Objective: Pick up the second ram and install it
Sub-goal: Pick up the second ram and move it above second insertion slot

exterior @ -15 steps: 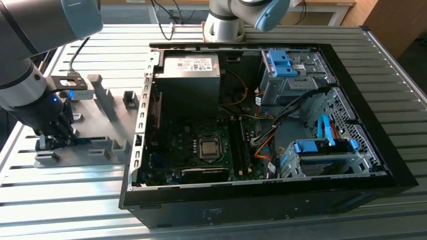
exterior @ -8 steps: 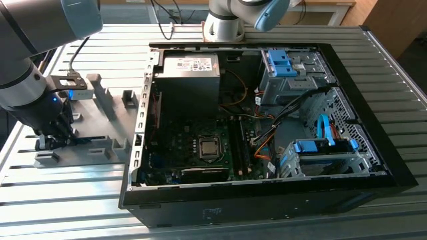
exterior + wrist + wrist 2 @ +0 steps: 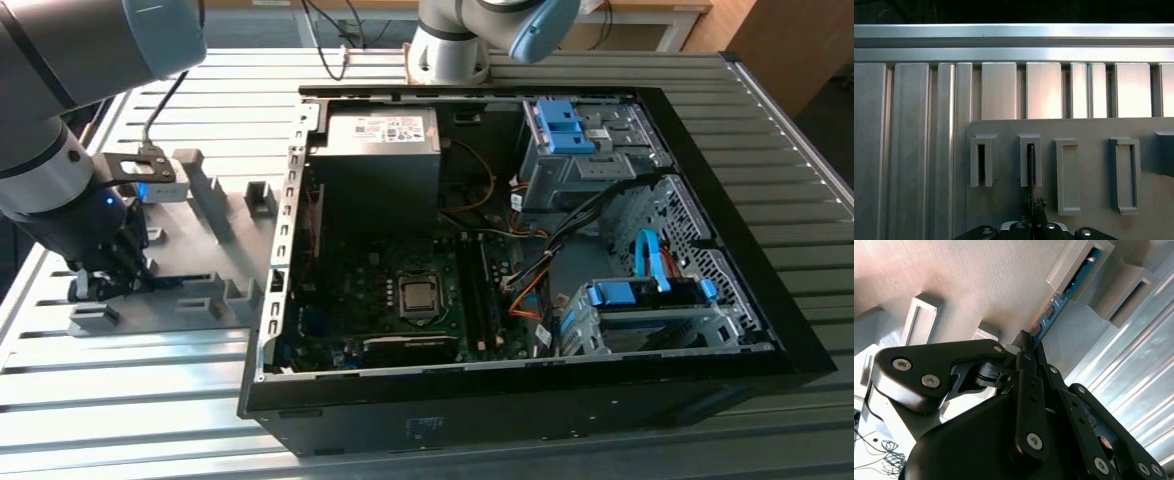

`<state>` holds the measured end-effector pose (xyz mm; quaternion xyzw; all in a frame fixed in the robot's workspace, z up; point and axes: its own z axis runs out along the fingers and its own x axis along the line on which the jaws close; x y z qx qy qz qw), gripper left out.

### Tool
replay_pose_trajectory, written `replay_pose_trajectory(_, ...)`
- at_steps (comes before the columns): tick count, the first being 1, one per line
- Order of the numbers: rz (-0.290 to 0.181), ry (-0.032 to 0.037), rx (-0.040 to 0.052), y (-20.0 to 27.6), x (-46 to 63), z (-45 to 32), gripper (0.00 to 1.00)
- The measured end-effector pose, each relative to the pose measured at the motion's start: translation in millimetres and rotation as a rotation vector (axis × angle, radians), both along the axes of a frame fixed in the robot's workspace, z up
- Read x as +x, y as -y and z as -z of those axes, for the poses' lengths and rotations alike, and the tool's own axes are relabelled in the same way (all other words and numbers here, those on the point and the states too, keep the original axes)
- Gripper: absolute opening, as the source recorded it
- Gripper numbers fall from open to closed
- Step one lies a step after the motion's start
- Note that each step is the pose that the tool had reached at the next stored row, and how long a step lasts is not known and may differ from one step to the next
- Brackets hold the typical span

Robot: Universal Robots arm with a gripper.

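At grey fixture (image 3: 1061, 265) | fingers (image 3: 1027, 352) clamped on second ram (image 3: 1054, 306)

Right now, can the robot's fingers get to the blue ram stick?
Looks like yes: the fingers pinch one end of the blue ram stick standing in the grey fixture, with nothing in between.

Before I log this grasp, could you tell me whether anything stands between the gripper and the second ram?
Nothing visible does. In the second wrist view the gripper is closed on the second ram, whose far end sits in a grey fixture block.
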<state>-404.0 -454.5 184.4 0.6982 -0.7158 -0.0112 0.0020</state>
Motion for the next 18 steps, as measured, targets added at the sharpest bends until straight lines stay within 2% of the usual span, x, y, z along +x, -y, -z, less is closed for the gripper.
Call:
replay_pose_trajectory(4,0.026,0.0000,-0.0056,0.1,0.0,0.0,0.14)
replay_pose_trajectory(8,0.024,-0.0001,-0.0058,3.9,-0.1,0.0,0.14)
replay_pose_trajectory(11,0.021,0.0000,-0.0058,4.2,-0.1,0.1,0.14)
replay_pose_trajectory(12,0.018,0.0001,-0.0057,4.2,-0.1,0.1,0.14)
replay_pose_trajectory(14,-0.035,0.0001,-0.0058,4.2,-0.1,0.3,0.14)
replay_pose_trajectory(18,-0.047,0.0002,-0.0058,4.2,-0.1,0.3,0.14)
